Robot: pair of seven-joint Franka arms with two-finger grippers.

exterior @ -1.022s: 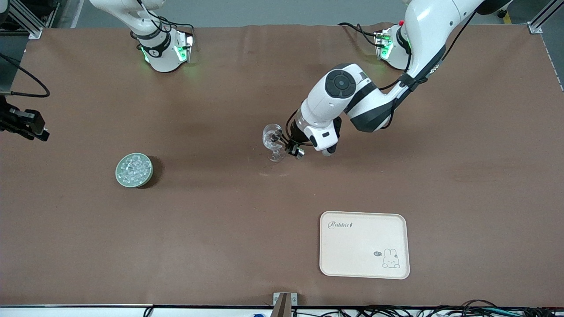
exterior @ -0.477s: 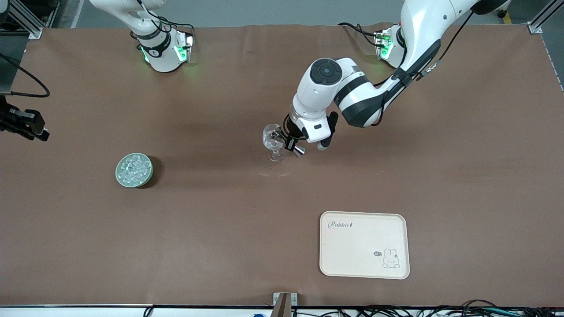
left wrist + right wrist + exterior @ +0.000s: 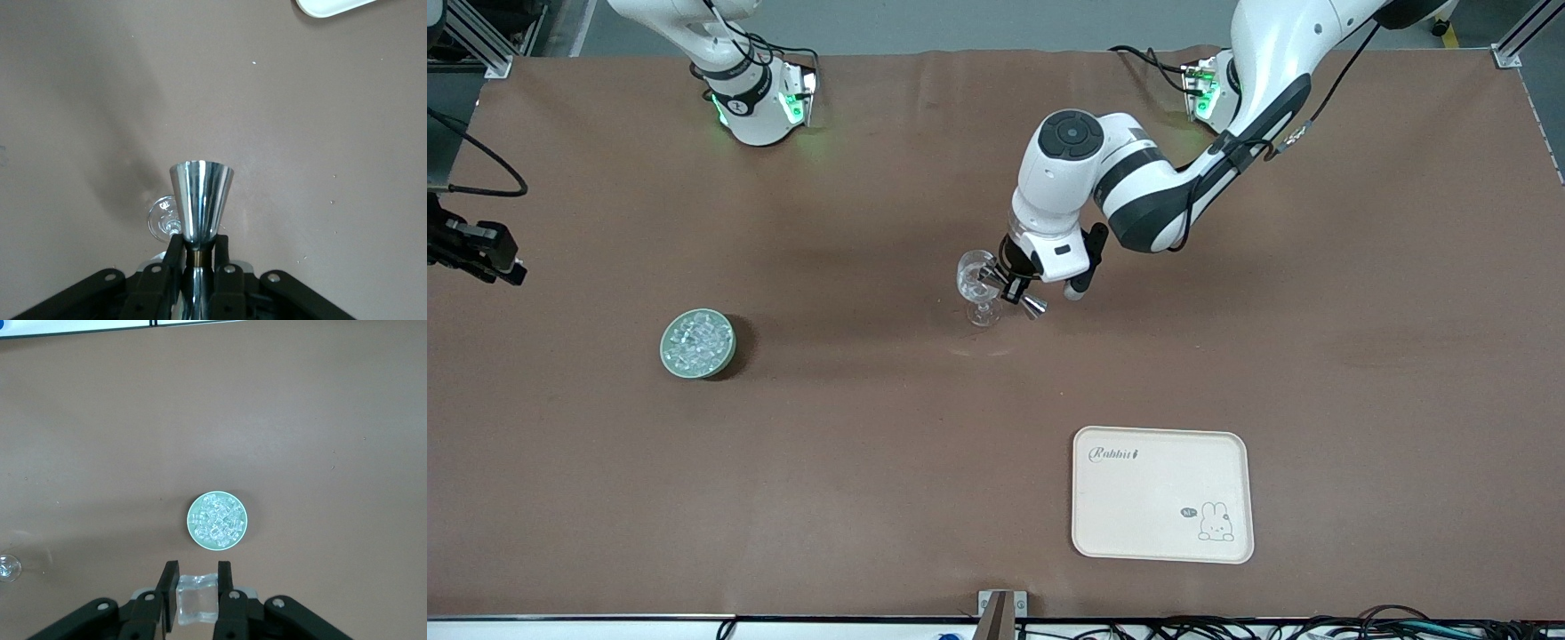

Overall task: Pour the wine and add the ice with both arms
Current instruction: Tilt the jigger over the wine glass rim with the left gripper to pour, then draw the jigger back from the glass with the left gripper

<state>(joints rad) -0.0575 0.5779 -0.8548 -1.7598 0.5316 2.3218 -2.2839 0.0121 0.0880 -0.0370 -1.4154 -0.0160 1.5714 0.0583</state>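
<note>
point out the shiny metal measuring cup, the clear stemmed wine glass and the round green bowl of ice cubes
Shiny metal measuring cup (image 3: 200, 200), left wrist view, its flared side.
Clear stemmed wine glass (image 3: 975, 274), front view, its bowl.
Round green bowl of ice cubes (image 3: 191, 533), right wrist view, its rim.

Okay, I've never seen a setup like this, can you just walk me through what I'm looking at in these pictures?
These are two white robot arms at a brown table. One picture looks down from a high camera facing them; the other two come from cameras on each arm's wrist.

On the table stand a clear wine glass, a green bowl of ice toward the right arm's end, and a cream tray with a rabbit drawing, nearest the front camera.

The left gripper is beside the glass, shut on a shiny metal jigger, a small measuring cup. The right gripper is high over the table, with the bowl in its view, shut on one ice cube.
</note>
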